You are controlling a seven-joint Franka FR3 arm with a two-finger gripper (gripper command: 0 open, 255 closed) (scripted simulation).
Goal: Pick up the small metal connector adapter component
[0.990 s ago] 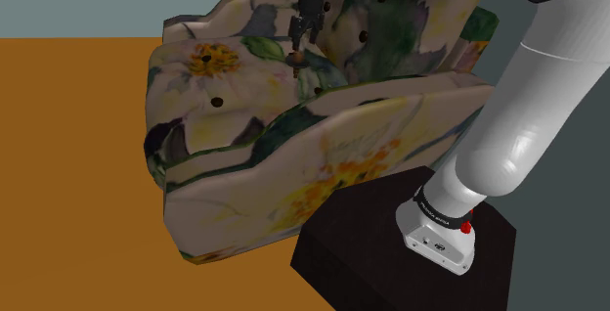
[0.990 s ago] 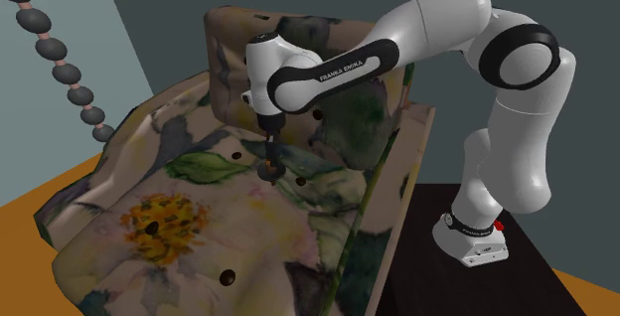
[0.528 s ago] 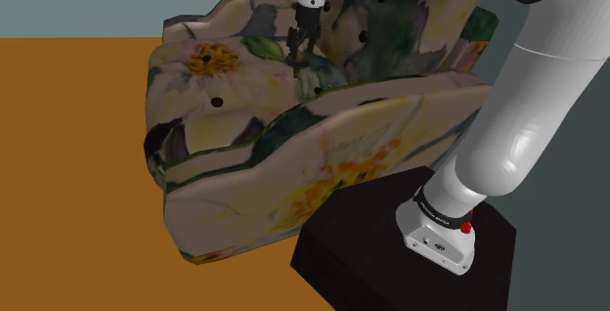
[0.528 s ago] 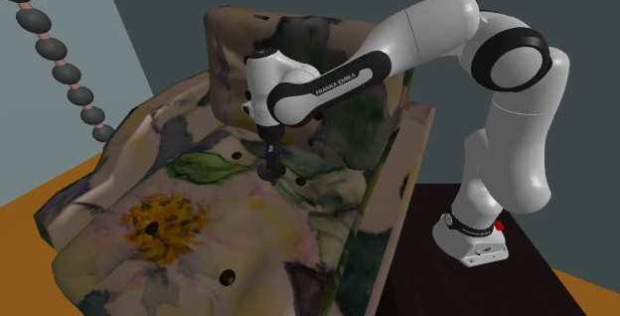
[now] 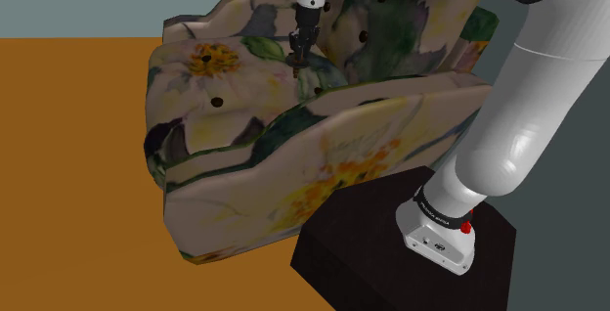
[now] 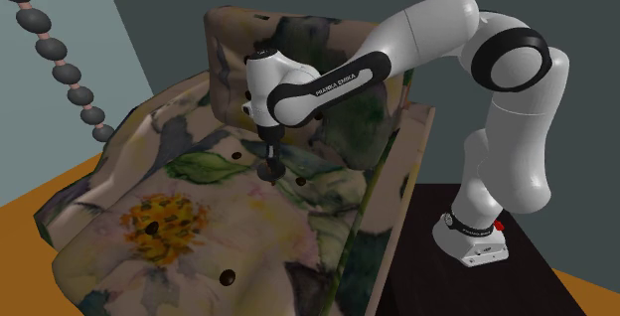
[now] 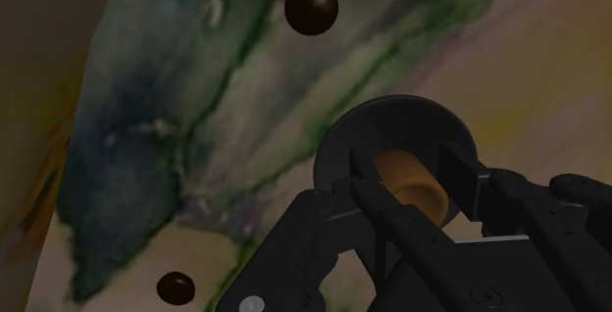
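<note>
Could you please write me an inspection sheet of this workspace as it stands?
Surface: floral-patterned upholstered sofa, with dark round buttons in its cushions.
Job's things: small dark round connector with an orange-brown core, clasped at the pincer's tip, over the seat.
Clutter: nothing seen.
Pincer: black two-finger pincer, shut on the connector, pointing down at the seat.
Cables: nothing seen.
Surroundings: orange floor, grey-blue wall, hanging string of dark beads, dark box stand.

Arm (image 6: 417, 28) outstretched; end effector (image 6: 269, 171) points down, clasping adapter (image 7: 410, 179).
</note>
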